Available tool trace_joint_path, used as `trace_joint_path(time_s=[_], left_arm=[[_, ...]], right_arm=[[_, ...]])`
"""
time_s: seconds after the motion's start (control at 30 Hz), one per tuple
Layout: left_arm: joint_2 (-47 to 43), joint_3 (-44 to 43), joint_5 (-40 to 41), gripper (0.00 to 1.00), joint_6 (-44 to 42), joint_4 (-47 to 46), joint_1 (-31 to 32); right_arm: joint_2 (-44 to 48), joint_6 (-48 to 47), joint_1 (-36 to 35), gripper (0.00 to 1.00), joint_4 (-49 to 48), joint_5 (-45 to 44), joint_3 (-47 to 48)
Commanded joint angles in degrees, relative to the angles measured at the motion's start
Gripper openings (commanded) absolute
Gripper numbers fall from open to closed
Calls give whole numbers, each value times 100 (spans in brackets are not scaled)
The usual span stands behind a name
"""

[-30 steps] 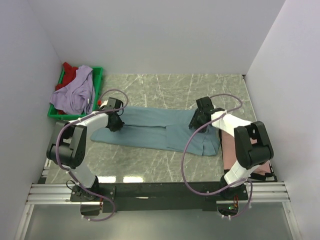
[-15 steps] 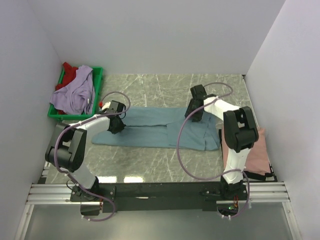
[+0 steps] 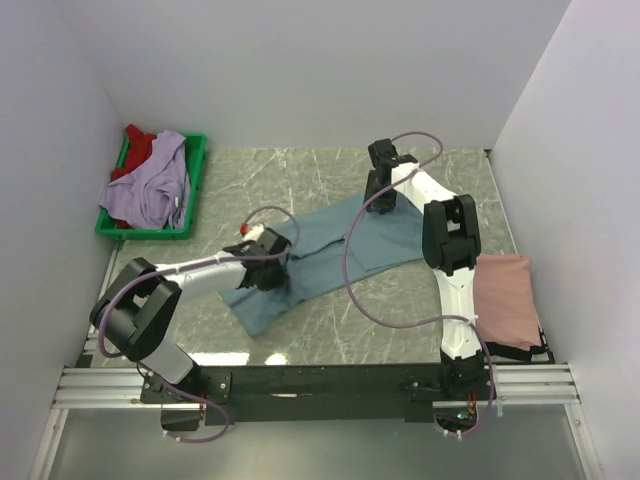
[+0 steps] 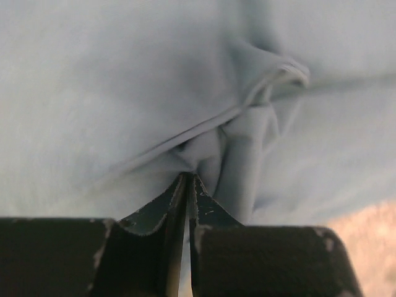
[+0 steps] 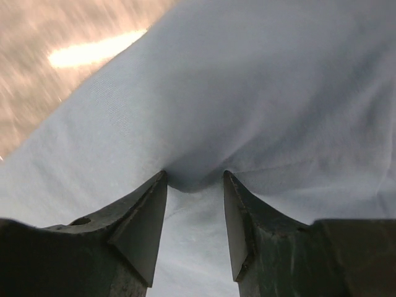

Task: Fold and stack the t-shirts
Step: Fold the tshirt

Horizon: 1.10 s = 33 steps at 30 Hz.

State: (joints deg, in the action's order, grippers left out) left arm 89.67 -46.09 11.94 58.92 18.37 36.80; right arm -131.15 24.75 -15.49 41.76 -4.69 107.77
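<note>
The grey-blue t-shirt (image 3: 315,255) lies slantwise across the marble table, from near left to far right. My left gripper (image 3: 275,270) is shut on a bunched fold of it near its near-left end; the wrist view shows the jaws (image 4: 187,177) pinched on wrinkled blue cloth (image 4: 124,93). My right gripper (image 3: 376,198) presses on the shirt's far-right end; its jaws (image 5: 195,176) stand a little apart with blue cloth (image 5: 247,93) under the tips. The salmon pink shirt (image 3: 505,300) lies folded at the near right. The lavender shirt (image 3: 150,190) and red shirt (image 3: 140,148) are heaped in the tray.
The green plastic tray (image 3: 197,160) stands at the far left by the left wall. White walls close in the table on three sides. Purple cables loop over both arms. Bare marble (image 3: 300,175) shows beyond the shirt and in front of it.
Both grippers have dragged the grey-blue shirt: the right gripper moved far and left, the left gripper moved right and near. The shirt turned from level to slanted and bunched at its left end.
</note>
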Motion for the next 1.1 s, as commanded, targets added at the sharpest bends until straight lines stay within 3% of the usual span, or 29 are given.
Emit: trace_joint_path(time_s=[0.0,0.2,0.3,0.43,0.53,0.63,0.73,0.83,1.07], left_arm=[[182,223,-553,13,524,421,599],[262,-31,-729,13,525,290,1119],[78,-391,-256,22,121,780,1128],[-510,-893,422,39,-598,1388,1075],[-626,-1034,546,44,-959,1635,1075],[-477,-973,432,38,-1092,1749,1093],[-319,-736,274,34,-1163,1679,1172],[-178,-551,334,30,-1085,1722,1365],[164,-357,669,25,-838,2047,1892]], right_arm=[[-401,-497,2,50,315,-225,840],[-1307,-911,-7,55,517,-58,2467],[-1326,-849,-7,61,614,-286,2925],[-152,-482,19,69,202,-419,2059],[588,-61,72,70,296,-409,1320],[1177,265,72,70,412,-366,417],[1836,495,72,70,-173,-173,-848],[2119,627,81,69,-431,-51,-1493],[1927,636,107,69,-441,-67,-1671]])
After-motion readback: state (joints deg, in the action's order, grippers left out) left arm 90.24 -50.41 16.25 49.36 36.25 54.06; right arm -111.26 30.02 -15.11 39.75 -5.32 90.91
